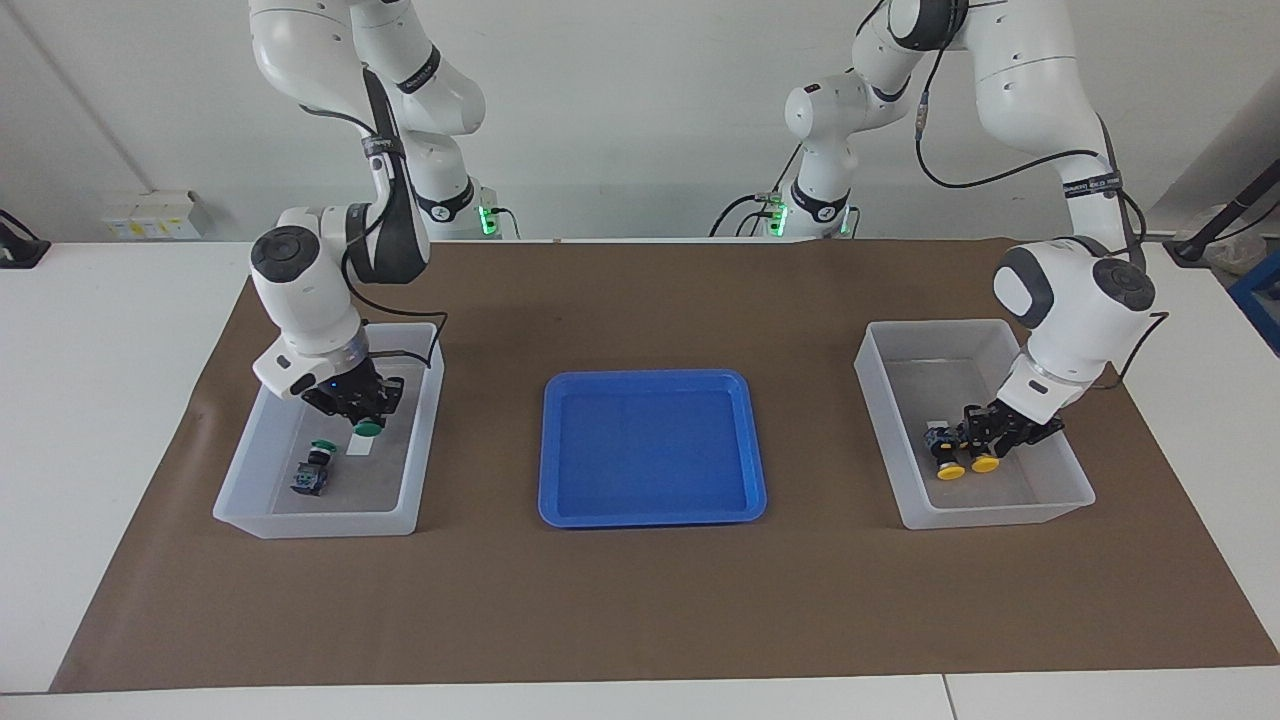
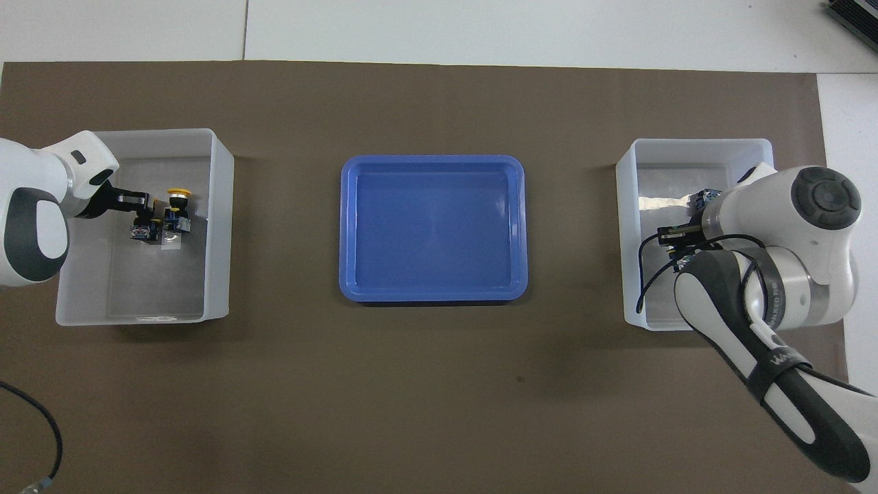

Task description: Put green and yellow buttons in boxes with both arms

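Note:
My right gripper [image 1: 365,412] is shut on a green button [image 1: 368,428], low inside the box [image 1: 320,522] at the right arm's end. A second green button [image 1: 314,468] lies on that box's floor beside it. My left gripper [image 1: 988,440] is letting go of a yellow button [image 1: 988,463], down near the floor of the other box [image 1: 1000,512]. That button is right beside a second yellow button [image 1: 948,468]. In the overhead view the left gripper [image 2: 140,218] and the lying yellow button [image 2: 177,200] show in their box [image 2: 218,226]. The right arm hides most of its box [image 2: 625,226].
A shallow blue tray [image 1: 652,512] sits in the middle between the two boxes, also in the overhead view [image 2: 432,162], with nothing in it. A brown mat [image 1: 640,610] covers the table. A small white label [image 1: 358,448] lies in the right arm's box.

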